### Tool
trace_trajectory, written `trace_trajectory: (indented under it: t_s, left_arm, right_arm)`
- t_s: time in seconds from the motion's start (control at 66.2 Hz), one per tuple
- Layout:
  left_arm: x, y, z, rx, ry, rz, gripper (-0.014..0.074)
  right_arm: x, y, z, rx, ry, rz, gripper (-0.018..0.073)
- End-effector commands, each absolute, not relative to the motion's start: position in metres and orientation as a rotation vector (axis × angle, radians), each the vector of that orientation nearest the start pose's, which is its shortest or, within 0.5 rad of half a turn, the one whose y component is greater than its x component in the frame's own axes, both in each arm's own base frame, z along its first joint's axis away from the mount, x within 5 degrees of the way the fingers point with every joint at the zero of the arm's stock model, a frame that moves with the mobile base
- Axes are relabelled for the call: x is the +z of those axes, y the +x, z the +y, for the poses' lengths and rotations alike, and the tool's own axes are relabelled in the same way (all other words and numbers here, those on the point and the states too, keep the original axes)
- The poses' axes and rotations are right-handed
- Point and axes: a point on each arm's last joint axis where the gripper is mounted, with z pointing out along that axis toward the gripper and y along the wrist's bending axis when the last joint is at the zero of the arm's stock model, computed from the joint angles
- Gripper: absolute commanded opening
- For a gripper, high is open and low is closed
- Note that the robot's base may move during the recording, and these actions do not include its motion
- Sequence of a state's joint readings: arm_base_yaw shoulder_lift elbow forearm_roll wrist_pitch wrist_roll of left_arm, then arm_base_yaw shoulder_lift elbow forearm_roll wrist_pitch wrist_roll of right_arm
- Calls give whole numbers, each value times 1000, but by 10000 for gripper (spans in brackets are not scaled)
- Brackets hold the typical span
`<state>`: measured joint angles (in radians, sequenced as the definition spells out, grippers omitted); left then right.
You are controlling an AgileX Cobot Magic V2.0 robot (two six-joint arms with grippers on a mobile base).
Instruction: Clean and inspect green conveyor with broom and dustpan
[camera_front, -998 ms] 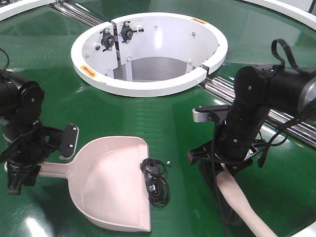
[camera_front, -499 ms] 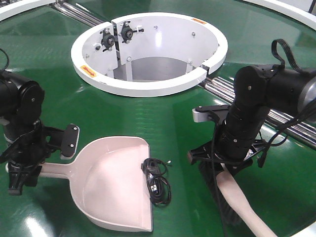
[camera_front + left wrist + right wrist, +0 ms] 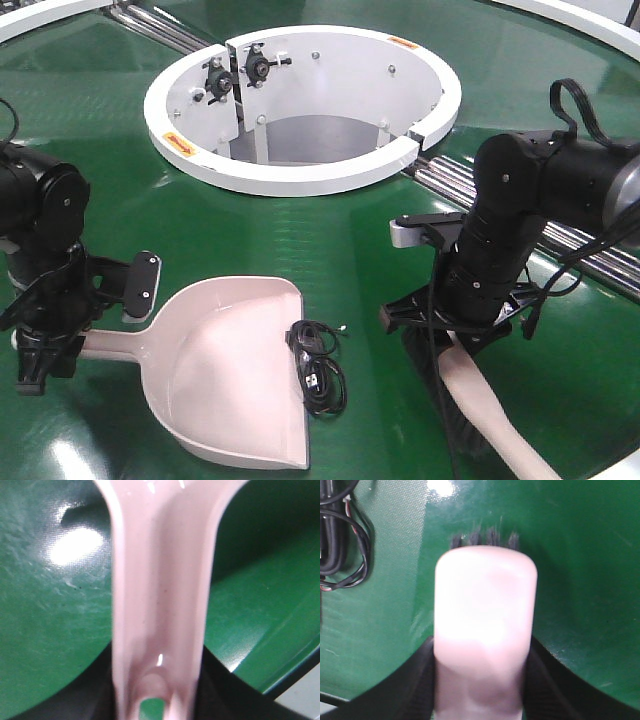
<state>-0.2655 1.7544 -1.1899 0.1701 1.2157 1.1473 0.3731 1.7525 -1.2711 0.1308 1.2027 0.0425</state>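
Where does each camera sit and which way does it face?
Front view: high behind both arms, looking down at the green conveyor, left end effector, right end effector.
Left wrist: looks along the dustpan handle; dark fingers flank it.
Right wrist: looks along the broom; dark fingers flank it.
Front and right wrist share the black cable.

Both arms are matt black, built of rounded, drum-like joints. The left arm [image 3: 45, 215] shows small recessed screw holes on its joint cap and carries a flat black plate [image 3: 138, 284] edged in pale grey and dotted with screws. The right arm [image 3: 525, 195] bears a silver-grey bracket [image 3: 422, 231]. A flat black strap [image 3: 572, 103] loops above it, and thin black cables [image 3: 436, 300] run down the wrist. The left gripper [image 3: 155, 700] and right gripper [image 3: 480, 695] have black jaws, blurred dark wedges in the wrist views.
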Motion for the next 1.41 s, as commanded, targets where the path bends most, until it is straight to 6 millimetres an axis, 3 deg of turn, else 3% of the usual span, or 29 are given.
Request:
trace_trajectory:
  t_s: [0.0,0.846,1.073,1.391]
  left_arm:
    - [226,302,-72,144,2200,2429,-24]
    - [226,302,-72,144,2200,2429,-22]
    - [226,302,-72,144,2200,2429,-22]
    - [226,302,-72,144,2200,2429,-22]
  right_arm:
    - [249,300,127,210,-440,3086,-6]
    - [249,305,130,245,-416,3025,-6]
    - [238,310,132,237,-290,3078,-6]
    - [227,328,156,190,-382,3160,-5]
